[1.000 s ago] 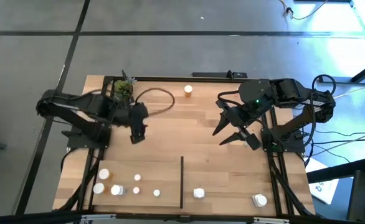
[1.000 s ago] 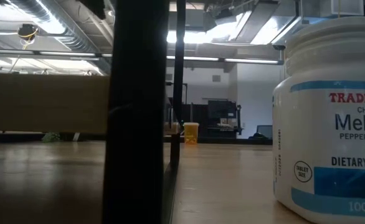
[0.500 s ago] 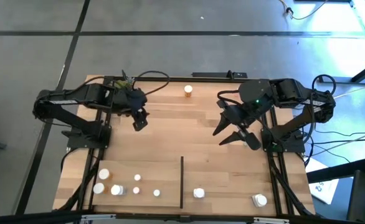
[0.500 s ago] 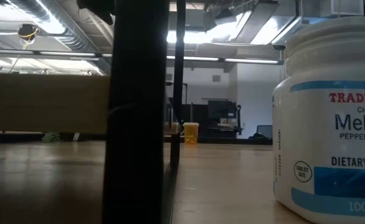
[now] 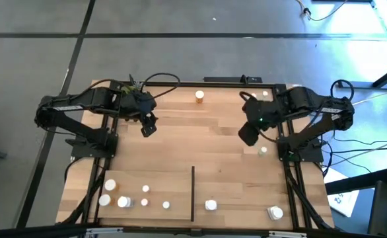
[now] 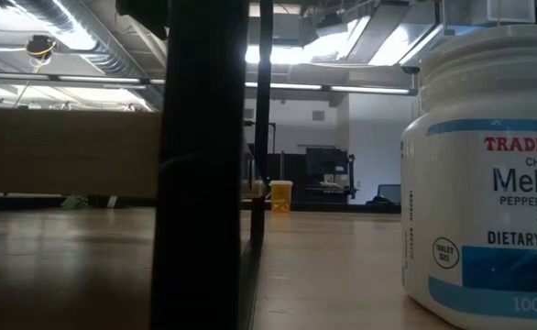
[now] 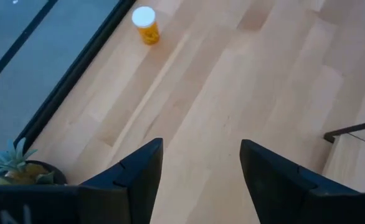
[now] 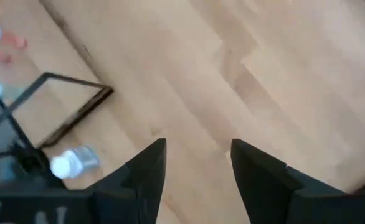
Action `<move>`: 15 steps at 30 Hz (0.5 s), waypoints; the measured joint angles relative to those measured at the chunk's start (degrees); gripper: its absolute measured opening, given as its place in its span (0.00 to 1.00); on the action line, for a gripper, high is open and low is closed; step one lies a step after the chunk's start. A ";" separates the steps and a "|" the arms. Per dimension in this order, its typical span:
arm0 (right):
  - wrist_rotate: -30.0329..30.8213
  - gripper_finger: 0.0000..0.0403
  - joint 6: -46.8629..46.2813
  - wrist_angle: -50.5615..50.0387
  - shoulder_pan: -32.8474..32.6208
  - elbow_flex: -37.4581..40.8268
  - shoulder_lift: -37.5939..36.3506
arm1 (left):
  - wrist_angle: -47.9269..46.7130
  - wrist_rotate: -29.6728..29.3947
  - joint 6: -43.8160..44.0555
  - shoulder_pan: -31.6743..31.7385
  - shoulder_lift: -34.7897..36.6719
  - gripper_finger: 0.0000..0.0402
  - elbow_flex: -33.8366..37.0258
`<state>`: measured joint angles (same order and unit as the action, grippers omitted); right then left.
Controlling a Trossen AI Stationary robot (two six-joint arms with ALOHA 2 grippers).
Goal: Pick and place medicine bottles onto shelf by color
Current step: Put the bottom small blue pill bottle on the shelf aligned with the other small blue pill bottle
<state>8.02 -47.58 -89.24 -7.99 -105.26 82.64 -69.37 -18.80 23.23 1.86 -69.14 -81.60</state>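
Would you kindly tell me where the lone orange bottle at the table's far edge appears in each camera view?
High view: orange bottle, top centre by the far rail.
Low view: small, distant, centre.
Left wrist view: upper left.
Right wrist view: not identifiable.
Shared landmark: black divider strip, the dark post in the low view.

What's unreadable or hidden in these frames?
- Low view: large white bottle with blue label is cut off by the right edge; a black post blocks the middle.
- Right wrist view: motion blur smears the small clear bottle.
- High view: small white-capped bottles are too small to read.

even bright light, blurred right-wrist view
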 joint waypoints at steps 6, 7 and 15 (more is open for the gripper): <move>-4.75 0.45 -12.09 -1.56 -0.04 14.80 -2.73 | 0.10 -0.07 -0.47 -0.08 -0.02 0.52 0.00; -4.83 0.45 -13.56 -0.43 -0.01 17.83 -3.36 | 0.14 0.06 -0.54 -0.10 -0.02 0.52 0.00; -9.70 0.45 -22.98 0.40 2.40 36.18 -7.36 | 1.88 -0.03 -1.39 0.01 -0.07 0.52 0.00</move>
<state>-1.68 -70.56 -88.84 -5.58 -69.08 75.28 -67.49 -18.83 21.85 1.87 -69.21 -81.60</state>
